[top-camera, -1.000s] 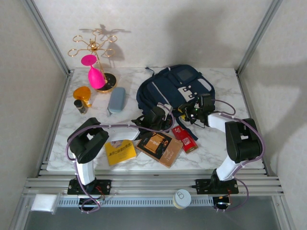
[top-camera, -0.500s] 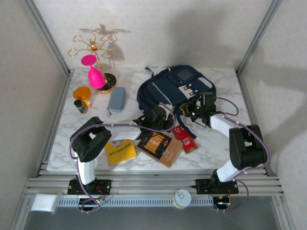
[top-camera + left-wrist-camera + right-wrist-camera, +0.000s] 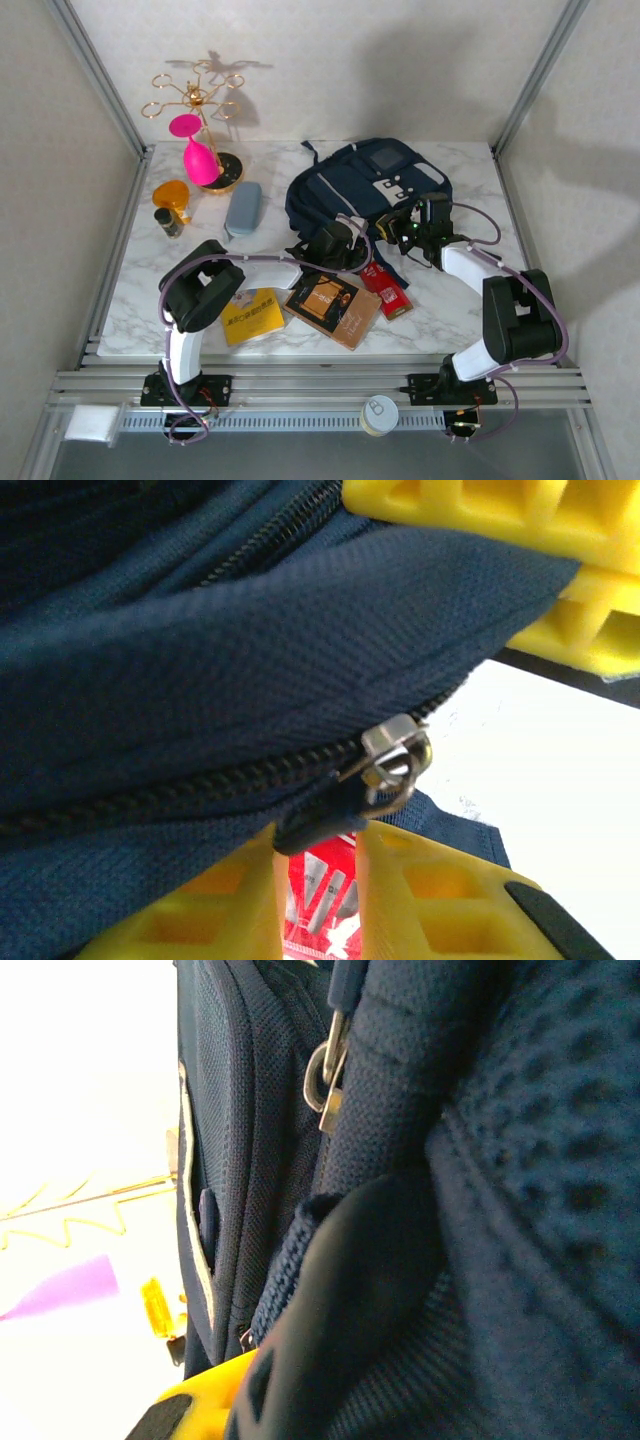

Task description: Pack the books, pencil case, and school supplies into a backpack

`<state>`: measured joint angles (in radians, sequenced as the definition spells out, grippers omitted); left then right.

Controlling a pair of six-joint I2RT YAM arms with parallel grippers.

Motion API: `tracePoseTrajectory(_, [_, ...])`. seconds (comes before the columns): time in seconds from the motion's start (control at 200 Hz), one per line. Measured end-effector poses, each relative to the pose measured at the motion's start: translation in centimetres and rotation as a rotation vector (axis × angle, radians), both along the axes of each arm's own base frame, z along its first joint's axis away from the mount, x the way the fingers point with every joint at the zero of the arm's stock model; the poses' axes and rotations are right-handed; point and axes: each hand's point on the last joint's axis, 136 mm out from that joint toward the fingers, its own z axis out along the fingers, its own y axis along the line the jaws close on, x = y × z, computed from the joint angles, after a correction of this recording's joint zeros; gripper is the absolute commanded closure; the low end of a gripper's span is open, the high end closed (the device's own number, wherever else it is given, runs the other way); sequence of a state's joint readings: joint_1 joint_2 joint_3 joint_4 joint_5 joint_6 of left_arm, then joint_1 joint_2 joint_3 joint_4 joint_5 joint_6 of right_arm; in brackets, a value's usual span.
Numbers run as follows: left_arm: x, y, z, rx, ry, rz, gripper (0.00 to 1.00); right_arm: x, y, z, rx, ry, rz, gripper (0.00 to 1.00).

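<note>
Navy backpack (image 3: 255,1140) at close range: metal zipper pull (image 3: 325,1075) beside mesh strap (image 3: 560,1140), pale trim (image 3: 190,1160) down side panel.

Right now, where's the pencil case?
In the top view, the pencil case lies on the left side of the table, between the orange object and the backpack.

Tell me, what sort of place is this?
Probably a robotics test booth: a marble-look table boxed by pale panels, aluminium rails carrying two arms, and a staged backpack.

Left arm (image 3: 250,268), right arm (image 3: 468,266) extended forward; right hand (image 3: 408,227) clamped.
</note>
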<state>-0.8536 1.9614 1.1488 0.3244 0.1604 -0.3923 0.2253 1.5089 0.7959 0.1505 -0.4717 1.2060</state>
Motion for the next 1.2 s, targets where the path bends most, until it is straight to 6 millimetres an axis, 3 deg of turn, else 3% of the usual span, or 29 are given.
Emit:
tracePoseTrajectory(0.225, [0.8, 0.0, 0.8, -0.005, -0.035, 0.026, 0.86, 0.0, 0.0, 0.1, 0.000, -0.005, 0.001, 1.00])
tracePoseTrajectory(0.345, [1.0, 0.0, 1.0, 0.003, -0.059, 0.027, 1.00, 0.0, 0.0, 0.3, 0.002, -0.010, 0.001, 1.00])
tracePoseTrajectory(0.746, [0.5, 0.7, 2.7, -0.014, -0.071, 0.009, 1.00, 0.4, -0.2, 1.6, -0.036, -0.036, 0.033, 1.00])
tracePoseTrajectory(0.991, [-1.1, 3.7, 3.5, 0.015, -0.040, -0.011, 1.00, 1.1, -2.2, 2.9, -0.040, -0.035, 0.062, 1.00])
tracePoseTrajectory(1.201, [-1.9, 5.7, 4.0, 0.046, -0.040, -0.029, 1.00, 3.5, -2.3, 3.4, -0.095, -0.040, 0.116, 0.97])
